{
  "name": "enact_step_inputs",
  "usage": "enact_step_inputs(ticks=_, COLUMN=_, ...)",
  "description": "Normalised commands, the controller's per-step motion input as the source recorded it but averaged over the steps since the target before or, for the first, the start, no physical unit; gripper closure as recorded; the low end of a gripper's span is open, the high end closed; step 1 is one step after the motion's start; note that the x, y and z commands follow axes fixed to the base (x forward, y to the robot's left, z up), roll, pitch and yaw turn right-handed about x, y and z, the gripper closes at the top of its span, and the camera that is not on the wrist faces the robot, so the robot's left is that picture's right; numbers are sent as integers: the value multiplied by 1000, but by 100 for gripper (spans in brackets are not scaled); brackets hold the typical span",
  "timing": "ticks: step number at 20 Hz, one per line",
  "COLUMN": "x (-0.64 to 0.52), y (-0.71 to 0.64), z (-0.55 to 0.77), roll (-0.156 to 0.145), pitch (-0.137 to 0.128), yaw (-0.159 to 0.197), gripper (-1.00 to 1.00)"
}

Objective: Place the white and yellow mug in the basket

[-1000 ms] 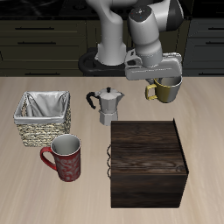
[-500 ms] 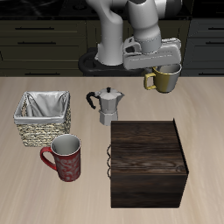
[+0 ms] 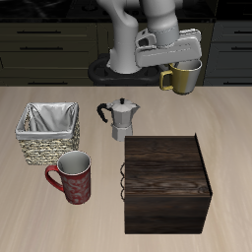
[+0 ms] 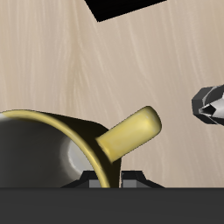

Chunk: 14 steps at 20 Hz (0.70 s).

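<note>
We see the tool (image 3: 187, 65) clamped on the white and yellow mug (image 3: 186, 77), which hangs just beneath it, clear of the bench (image 3: 59, 212). The basket (image 3: 47, 133) sits well apart from the tool, beyond the moka pot (image 3: 121, 119).

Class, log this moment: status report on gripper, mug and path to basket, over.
Gripper shut on white and yellow mug, mug held above the table. Basket open, nothing visible inside. Moka pot stands between mug and basket.
</note>
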Motion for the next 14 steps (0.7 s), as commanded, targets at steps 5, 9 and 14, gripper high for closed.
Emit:
enact_step_inputs(ticks=5, x=65, y=-84, z=106, roll=29, pitch=22, yaw=114, gripper=100)
enact_step_inputs(ticks=9, x=113, y=-426, z=356, roll=-50, pitch=-38, yaw=108, gripper=100)
enact_step_inputs(ticks=14, x=67, y=-601, z=348, roll=-30, pitch=-3, yaw=37, gripper=100)
